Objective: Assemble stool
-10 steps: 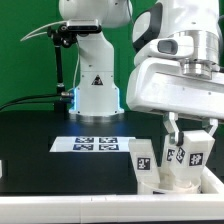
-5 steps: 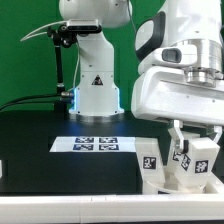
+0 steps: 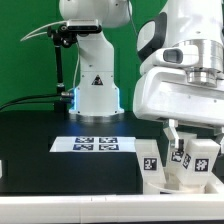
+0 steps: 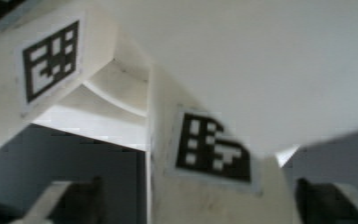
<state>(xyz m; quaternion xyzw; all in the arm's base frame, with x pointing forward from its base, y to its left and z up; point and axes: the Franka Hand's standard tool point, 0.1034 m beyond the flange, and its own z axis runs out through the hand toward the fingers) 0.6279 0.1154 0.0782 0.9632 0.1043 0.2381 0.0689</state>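
Note:
In the exterior view my gripper (image 3: 190,148) is low at the right, over the white stool parts. Its fingers stand on either side of a blocky white stool leg (image 3: 191,157) with a square tag. A second tagged leg (image 3: 148,161) stands just to that view's left of it. Both rise from the white seat (image 3: 176,180) beneath them. In the wrist view the gripper (image 4: 202,205) has its dark fingers (image 4: 78,200) on either side of the tagged leg (image 4: 208,150). The other leg (image 4: 55,60) and the seat's pale surface (image 4: 265,60) lie beyond.
The marker board (image 3: 93,144) lies on the black table to the exterior view's left of the stool parts. The arm's white base (image 3: 95,85) stands behind it. A long white rail (image 3: 60,208) runs along the front edge.
Over the last second my gripper has moved towards the exterior view's right, and both tagged legs and the seat have moved with it. In the last half second there was only a slight shift back.

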